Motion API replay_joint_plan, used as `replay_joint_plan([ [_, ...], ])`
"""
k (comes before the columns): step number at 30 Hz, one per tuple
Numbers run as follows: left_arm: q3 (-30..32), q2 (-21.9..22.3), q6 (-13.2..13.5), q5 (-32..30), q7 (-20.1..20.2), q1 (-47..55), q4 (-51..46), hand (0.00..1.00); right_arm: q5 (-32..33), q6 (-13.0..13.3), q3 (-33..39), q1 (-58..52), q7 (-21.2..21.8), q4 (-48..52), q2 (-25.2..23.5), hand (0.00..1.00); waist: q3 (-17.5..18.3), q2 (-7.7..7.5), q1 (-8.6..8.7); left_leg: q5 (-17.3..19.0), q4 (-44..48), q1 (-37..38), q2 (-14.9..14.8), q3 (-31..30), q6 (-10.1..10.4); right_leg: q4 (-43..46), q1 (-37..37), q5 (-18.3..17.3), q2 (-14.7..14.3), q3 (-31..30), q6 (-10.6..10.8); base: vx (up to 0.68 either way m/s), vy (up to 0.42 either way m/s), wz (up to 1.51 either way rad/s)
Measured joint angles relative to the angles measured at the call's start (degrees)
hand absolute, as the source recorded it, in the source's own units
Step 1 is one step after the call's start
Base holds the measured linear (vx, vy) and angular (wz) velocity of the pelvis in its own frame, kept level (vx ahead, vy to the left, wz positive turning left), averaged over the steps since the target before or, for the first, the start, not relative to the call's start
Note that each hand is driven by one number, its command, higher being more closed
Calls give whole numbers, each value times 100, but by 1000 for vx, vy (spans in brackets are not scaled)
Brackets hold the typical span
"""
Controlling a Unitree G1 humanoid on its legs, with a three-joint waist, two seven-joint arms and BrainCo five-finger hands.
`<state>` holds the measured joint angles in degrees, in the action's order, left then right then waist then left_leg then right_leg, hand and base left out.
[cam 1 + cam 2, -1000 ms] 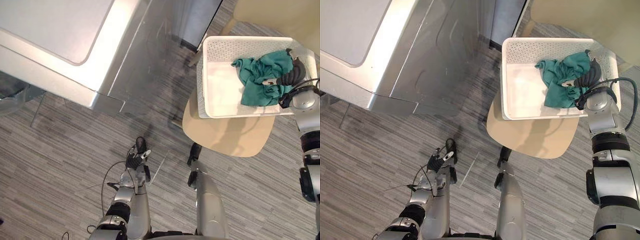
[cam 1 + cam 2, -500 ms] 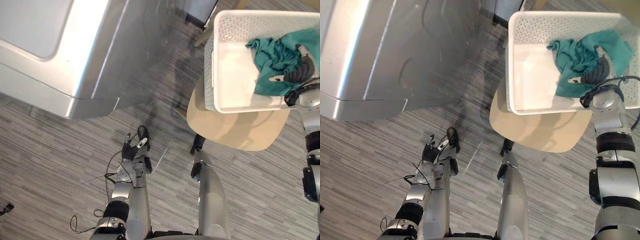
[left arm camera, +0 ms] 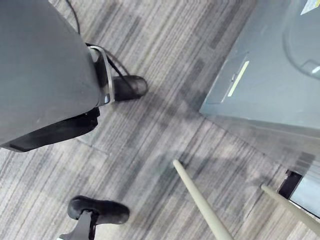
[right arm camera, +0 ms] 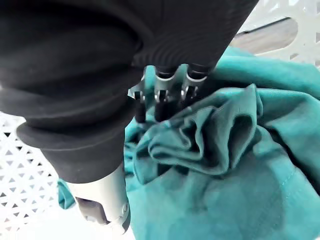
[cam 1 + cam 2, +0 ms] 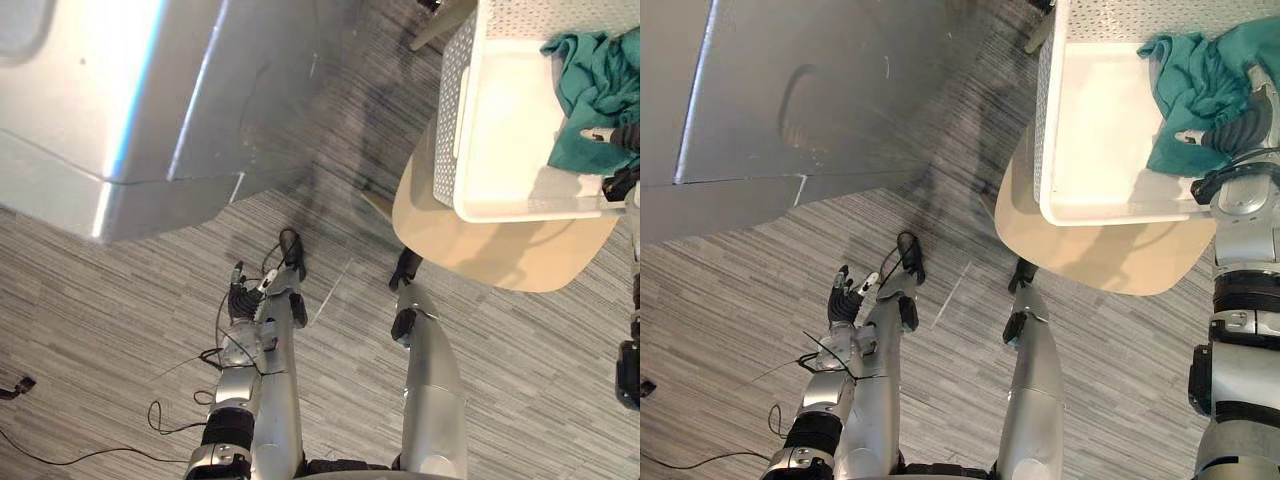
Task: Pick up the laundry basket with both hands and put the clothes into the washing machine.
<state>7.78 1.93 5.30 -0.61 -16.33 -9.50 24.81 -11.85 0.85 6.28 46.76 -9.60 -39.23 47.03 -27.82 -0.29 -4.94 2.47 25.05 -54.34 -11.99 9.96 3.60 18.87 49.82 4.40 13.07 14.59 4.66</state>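
Right eye view: grey striped floor; right hand rests on teal cloth; left hand relaxed.

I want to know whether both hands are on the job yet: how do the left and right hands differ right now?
The right hand lies on the teal clothes inside the white basket; the left hand hangs low over the floor, far from the basket. The left hand touches nothing, its fingers loosely spread; the right hand presses into cloth. Shared: neither grips the basket's rim.
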Motion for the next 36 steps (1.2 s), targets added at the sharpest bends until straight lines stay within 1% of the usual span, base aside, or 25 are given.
replay_joint_plan([
  [2,82,23,-3,3,-20,0,3,0,-3,-1,-15,-9,50,-46,-133,100,0,0,3,-8,-18,65,5,-49,10,-1,-88,-9,1,59,-11,11,2,9],
  [5,85,19,-4,4,-25,-2,0,0,-75,10,-111,-237,223,-68,-353,100,8,-13,-39,-44,-165,288,29,-106,59,-12,-322,-84,15,171,-7,28,-8,16],
  [7,152,1,-3,4,-41,0,-3,0,-77,9,-194,-367,241,-68,-512,100,28,-45,-62,-107,-291,436,39,-146,99,-34,-470,-120,13,254,-26,42,-20,18],
  [9,188,-54,-4,10,-97,6,1,0,-45,11,-194,-499,243,-6,-798,100,69,-114,-73,-146,-404,582,29,-187,130,-81,-615,-149,-16,290,-47,51,-22,9],
  [11,189,-57,-4,10,-137,6,2,0,20,40,-225,-625,245,62,-1061,100,91,-151,-68,-151,-438,691,28,-180,131,-109,-716,-148,-27,295,-47,52,-18,1],
  [13,187,-48,-4,9,-138,5,12,0,56,30,-334,-923,229,215,-1380,100,95,-158,-59,-151,-460,830,18,-189,131,-118,-865,-148,-35,345,-47,51,-14,3],
  [14,194,-52,-4,8,-145,5,44,0,66,35,-379,-1133,226,321,-1617,100,98,-164,-59,-151,-479,915,10,-190,131,-121,-948,-149,-39,377,-48,54,-25,5],
  [15,197,-59,-11,7,-156,5,108,0,66,31,-490,-1492,226,451,-2054,100,100,-167,-55,-150,-513,1067,0,-192,131,-127,-1101,-150,-45,422,-50,43,-23,5],
  [16,198,-59,-8,6,-156,4,146,0,66,26,-571,-1638,226,440,-2247,100,100,-167,-55,-150,-521,1132,-2,-191,131,-136,-1173,-152,-49,428,-52,36,-32,5],
  [17,200,-62,-8,5,-160,1,267,0,66,6,-637,-1937,217,348,-2635,100,101,-169,-55,-149,-540,1265,-4,-187,130,-196,-1324,-153,-65,433,-53,0,0,0],
  [19,238,-70,-12,2,-167,-4,469,0,71,16,-750,-2363,215,20,-3177,100,112,-188,-54,-151,-627,1464,6,-194,131,-316,-1543,-154,-82,445,-52,1,-20,2],
  [21,313,-72,-18,1,-210,-6,640,0,80,19,-841,-2568,207,-380,-3548,100,115,-192,-43,-154,-663,1588,10,-205,135,-388,-1703,-158,-94,504,-49,-34,-24,8],
  [22,315,-86,-41,-5,-275,-15,776,0,105,24,-880,-2749,202,-650,-3794,100,118,-194,-28,-194,-762,1718,34,-225,166,-436,-1835,-158,-93,553,-49,-57,-28,16],
  [23,314,-107,-42,-13,-288,-22,888,0,131,24,-961,-2886,200,-819,-3941,100,126,-205,-26,-232,-859,1825,56,-243,183,-465,-1936,-159,-94,580,-48,-52,-22,24],
  [25,322,-143,-47,-29,-401,-46,1202,0,275,36,-1160,-3182,193,-1043,-4282,100,166,-260,-30,-374,-1117,2075,103,-313,194,-541,-2167,-159,-96,645,-49,-41,-28,23],
  [28,312,-177,-55,-36,-501,-55,1504,0,405,79,-1321,-3248,112,-1151,-4514,100,238,-356,-30,-482,-1301,2226,121,-343,221,-635,-2306,-153,-104,728,-53,-28,-28,13],
  [30,257,-202,-101,-60,-558,-64,1813,0,678,151,-1375,-3211,-26,-1149,-4606,100,271,-412,-40,-568,-1456,2423,189,-382,221,-712,-2494,-139,-104,754,-54,-11,-18,16],
  [31,59,-290,-116,-132,-671,-68,2104,0,938,255,-1403,-2941,-213,-1102,-4599,100,275,-417,-43,-613,-1549,2652,231,-414,232,-818,-2758,-104,-97,805,-27,6,-20,16],
  [32,-24,-335,-123,-186,-739,-89,2191,0,1063,356,-1395,-2809,-337,-1089,-4596,100,282,-421,-41,-659,-1633,2722,253,-425,225,-868,-2817,-78,-99,834,-15,7,-26,16],
  [34,-108,-399,-126,-234,-765,-91,2268,0,1172,421,-1299,-2663,-425,-1060,-4582,100,322,-418,-40,-698,-1701,2730,288,-470,209,-900,-2834,-66,-96,859,1,16,-15,10],
  [35,-158,-435,-141,-236,-766,-87,2295,0,1197,312,-1033,-2449,-423,-1060,-4569,100,323,-420,-51,-721,-1748,2761,309,-503,206,-913,-2857,-54,-90,881,15,27,-19,7],
  [36,-191,-451,-154,-236,-767,-83,2293,0,1212,267,-846,-2273,-438,-1059,-4526,100,323,-419,-66,-728,-1766,2783,316,-496,201,-929,-2876,-41,-86,880,22,0,0,0],
])
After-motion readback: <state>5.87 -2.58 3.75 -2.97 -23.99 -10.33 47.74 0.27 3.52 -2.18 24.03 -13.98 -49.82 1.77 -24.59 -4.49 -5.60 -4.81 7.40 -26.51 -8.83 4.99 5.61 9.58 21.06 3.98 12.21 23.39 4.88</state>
